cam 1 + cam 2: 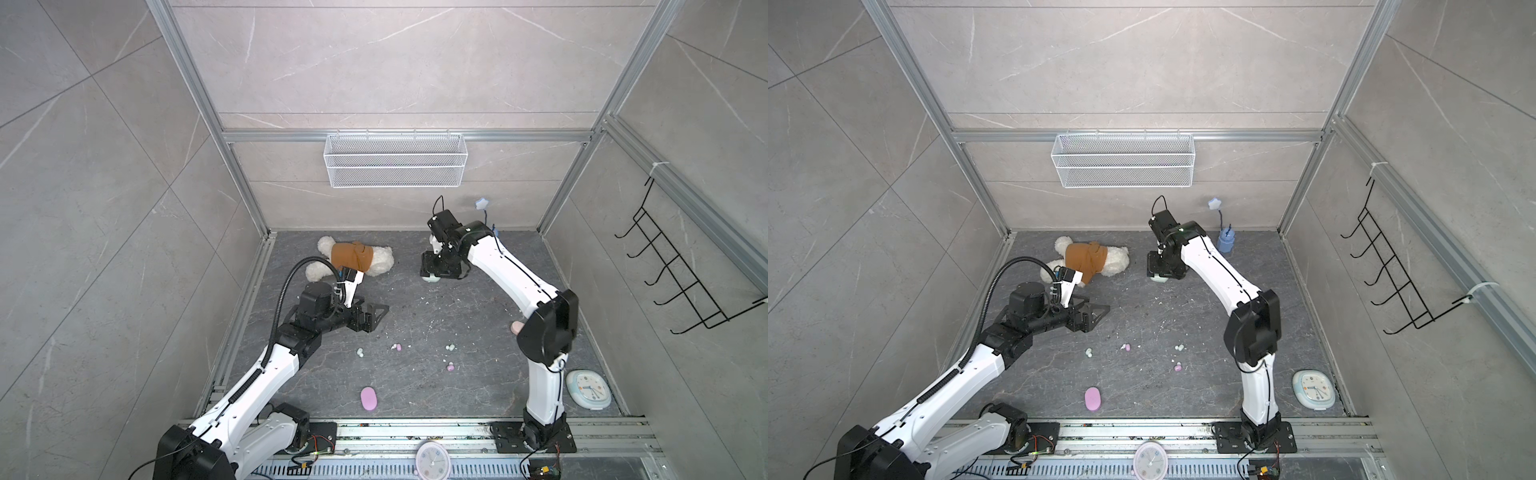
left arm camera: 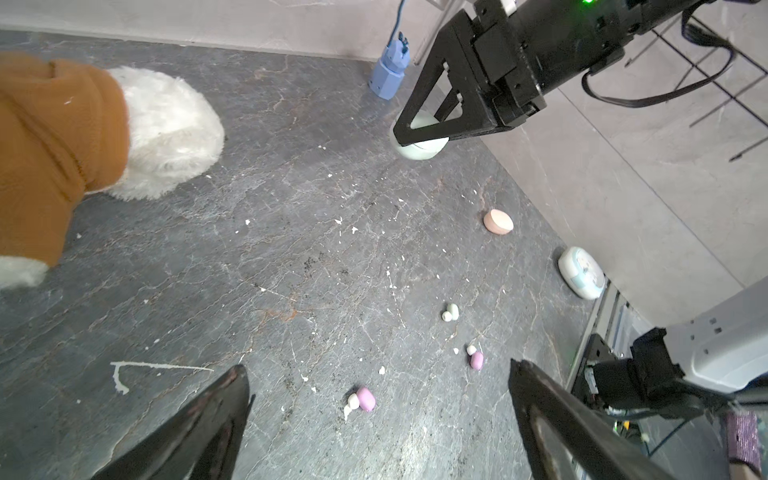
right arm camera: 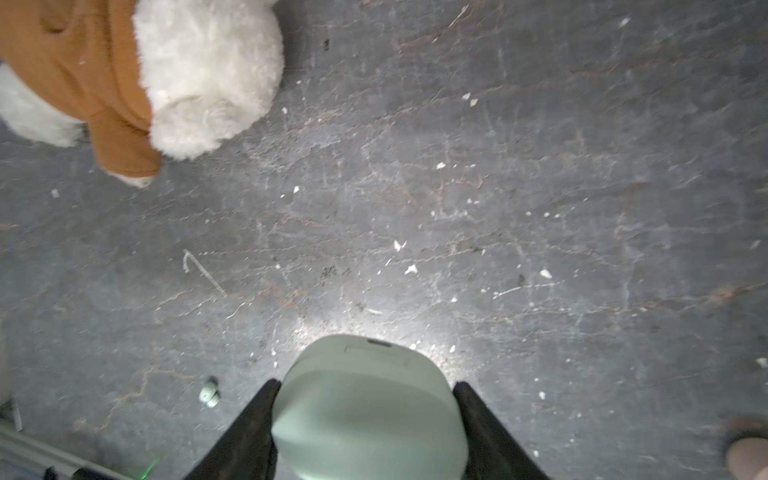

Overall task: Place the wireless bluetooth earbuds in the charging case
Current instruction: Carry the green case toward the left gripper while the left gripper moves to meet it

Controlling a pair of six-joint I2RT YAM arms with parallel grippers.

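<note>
The right arm's fingers (image 3: 249,436) were clamped on the mint-green oval plastic charging case (image 3: 365,415), one finger against each flank, lid closed. That was at the back of the dark grey stone-look tabletop (image 1: 415,399), the case (image 2: 419,153) low against it; resting or just clear, I could not tell. The left arm's fingers (image 2: 199,436) stood wide apart with nothing between them, hovering beside the white plush toy in the brown knitted jumper (image 1: 353,259).

The tiny pastel plastic earbuds lay loose on the tabletop, well apart from the held case. In a top view a mint bud (image 1: 360,353) sat nearest the left arm, then a lilac bud (image 1: 398,347), a mint pair (image 1: 450,347) touching each other, and a pinkish-lilac bud (image 1: 450,367) just in front of them. Nearer the front edge lay a lilac oval case (image 1: 369,399), closed, and a peach oval case (image 2: 498,221) lay off towards the right arm. White crumbs of debris (image 2: 353,229) speckled the surface.
</note>
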